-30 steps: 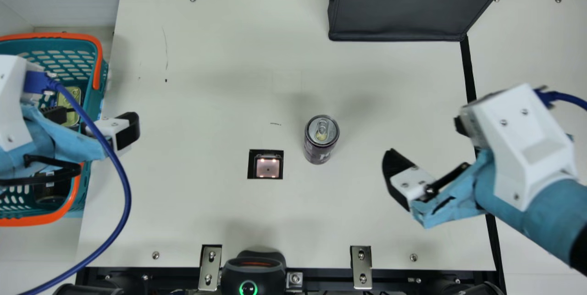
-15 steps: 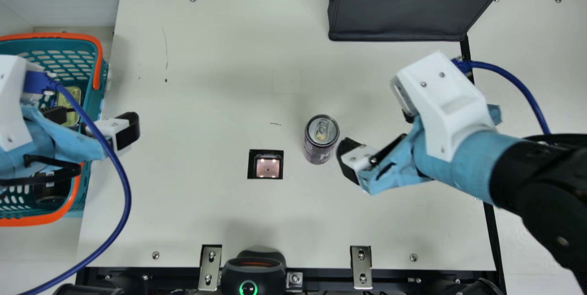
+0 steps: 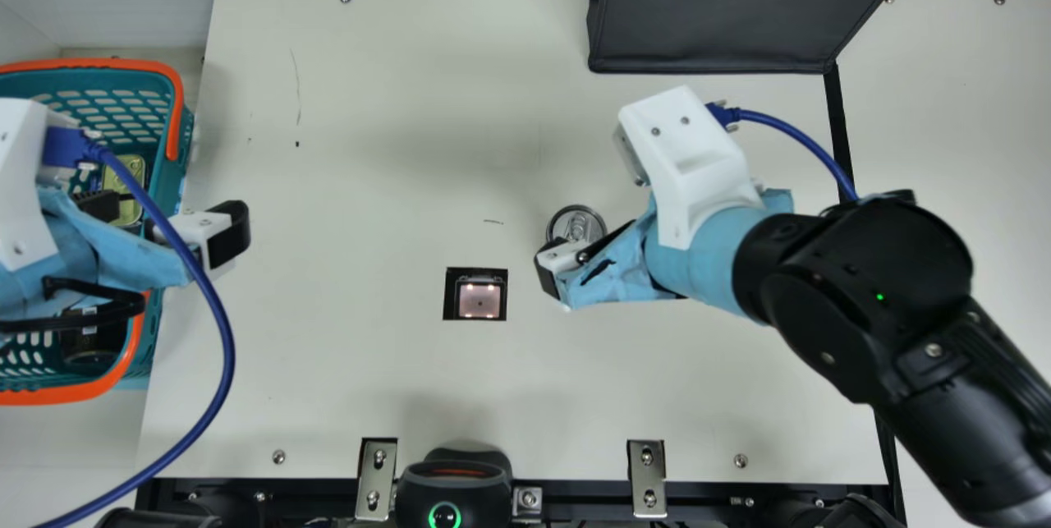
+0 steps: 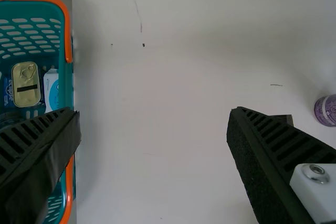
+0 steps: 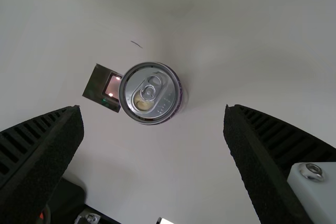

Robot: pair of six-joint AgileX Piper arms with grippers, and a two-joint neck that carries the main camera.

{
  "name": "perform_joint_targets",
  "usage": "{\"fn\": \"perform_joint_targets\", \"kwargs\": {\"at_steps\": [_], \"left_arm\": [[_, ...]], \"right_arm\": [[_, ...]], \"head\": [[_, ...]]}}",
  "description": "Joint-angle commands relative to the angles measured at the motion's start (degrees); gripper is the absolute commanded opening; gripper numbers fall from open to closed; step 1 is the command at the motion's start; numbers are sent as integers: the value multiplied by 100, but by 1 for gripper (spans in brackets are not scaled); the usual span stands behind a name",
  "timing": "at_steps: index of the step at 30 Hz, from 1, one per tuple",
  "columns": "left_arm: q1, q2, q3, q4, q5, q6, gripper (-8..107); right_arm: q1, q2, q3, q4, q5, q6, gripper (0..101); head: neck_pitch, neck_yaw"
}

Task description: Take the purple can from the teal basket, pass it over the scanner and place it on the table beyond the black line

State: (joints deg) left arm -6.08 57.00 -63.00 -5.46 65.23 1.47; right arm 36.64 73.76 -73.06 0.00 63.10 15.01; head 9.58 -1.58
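Near edge: blk. device w/ green ring light (image 3: pixel 445 487). Next, scanner (image 3: pixel 479 300) set in table; purple can (image 3: pixel 576 222) upright just beside it, on scanner side of blk. line (image 3: pixel 837 126). R gripper (image 3: pixel 566 259) over can: fingers wide apart, nil gripped. L gripper (image 3: pixel 164 218) at teal basket (image 3: pixel 90 81), one finger above it, other above table; wide open, nil held. Basket contents incl. gold tin (image 4: pixel 26 84). Far edge: dk. bag (image 3: pixel 706 27).
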Motion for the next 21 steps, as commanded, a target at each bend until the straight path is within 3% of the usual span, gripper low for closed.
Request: {"fn": "perform_joint_targets", "kwargs": {"at_steps": [1, 11, 21], "left_arm": [[0, 0, 0, 0, 0, 0, 90], [0, 0, 0, 0, 0, 0, 90], [0, 0, 0, 0, 0, 0, 90]], "right_arm": [[72, 62, 21, -76, -51, 138, 95], [466, 464, 168, -495, -341, 467, 95], [582, 763, 413, -676, -715, 375, 95]], "head": [[-166, 0], [-166, 0], [-166, 0]]}}
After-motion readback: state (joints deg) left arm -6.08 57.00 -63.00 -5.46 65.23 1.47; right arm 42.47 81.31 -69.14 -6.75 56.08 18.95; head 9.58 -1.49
